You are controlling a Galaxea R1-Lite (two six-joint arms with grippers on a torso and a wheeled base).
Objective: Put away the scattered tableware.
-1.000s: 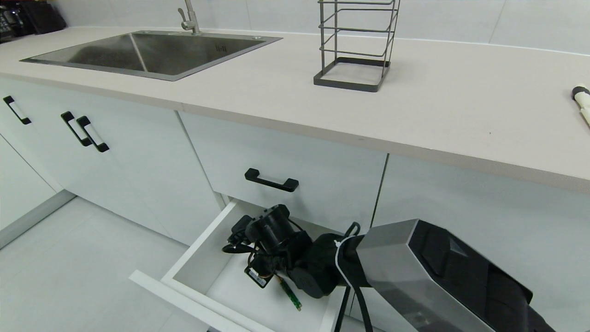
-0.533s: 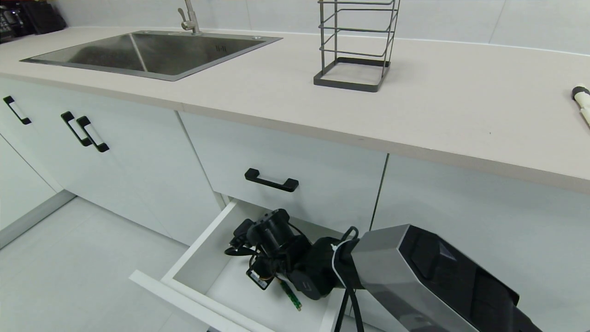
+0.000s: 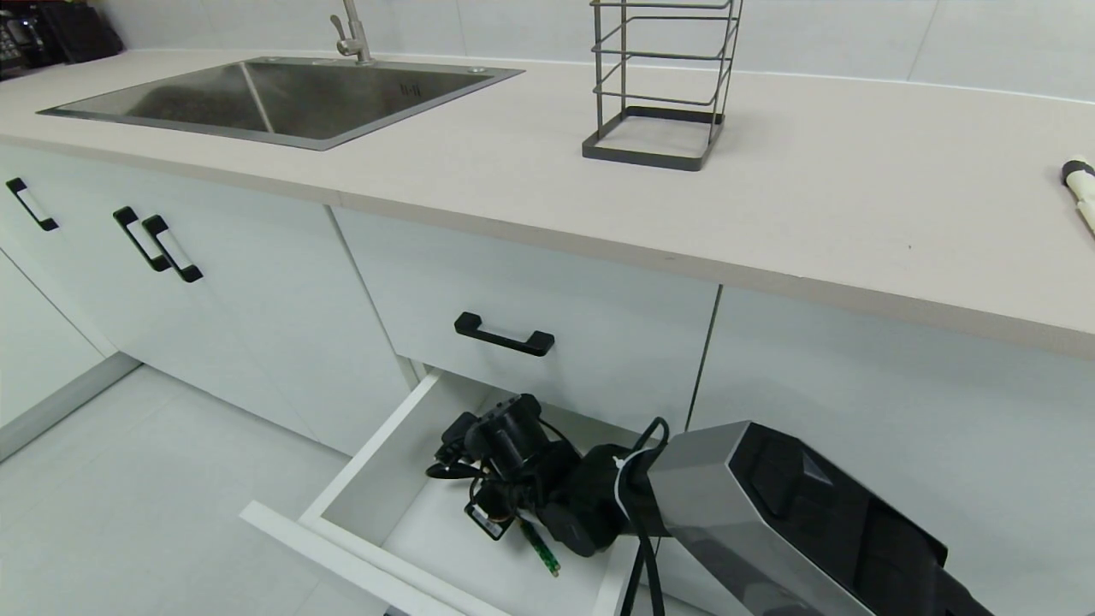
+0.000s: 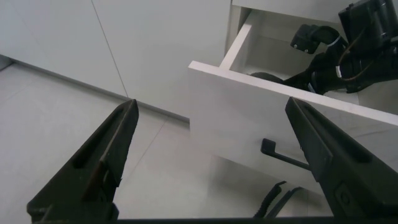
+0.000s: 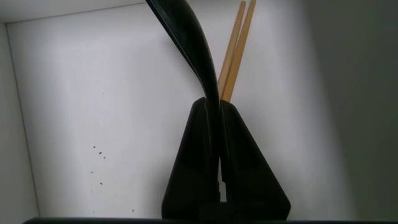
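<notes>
Right claw (image 5: 216,109): jaws pinched tight on a black utensil (image 5: 186,37). It has a slim, glossy, curved handle, and I can't make out its working end. Claw and utensil are down inside the open drawer (image 3: 368,449), low at 6 o'clock in my head view.

Left claw (image 4: 211,104): jaws spread wide with nothing between them. It hangs outside the drawer over the floor (image 3: 128,479), facing the drawer's white front and its black handle (image 4: 283,155).

Surface and room:
- The worktop (image 3: 513,171) is pale beige, with white cabinets beneath and a light tiled floor.
- A steel sink (image 3: 282,103) with its tap (image 3: 351,34) is at 10 o'clock.
- A grey wire rack (image 3: 643,159) stands upright at 12 to 1 o'clock.
- A white-and-black object (image 3: 1080,184) pokes in at the 2 o'clock edge, too cropped to identify.
- The closed upper drawer, with its black handle (image 3: 503,335), sits directly above the open one.

Containers:
- On the drawer's white floor a pair of wooden chopsticks (image 5: 235,50) lies side by side just beyond the right claw. I can't tell whether they touch the utensil.
- There are a few dark specks on the drawer floor.
</notes>
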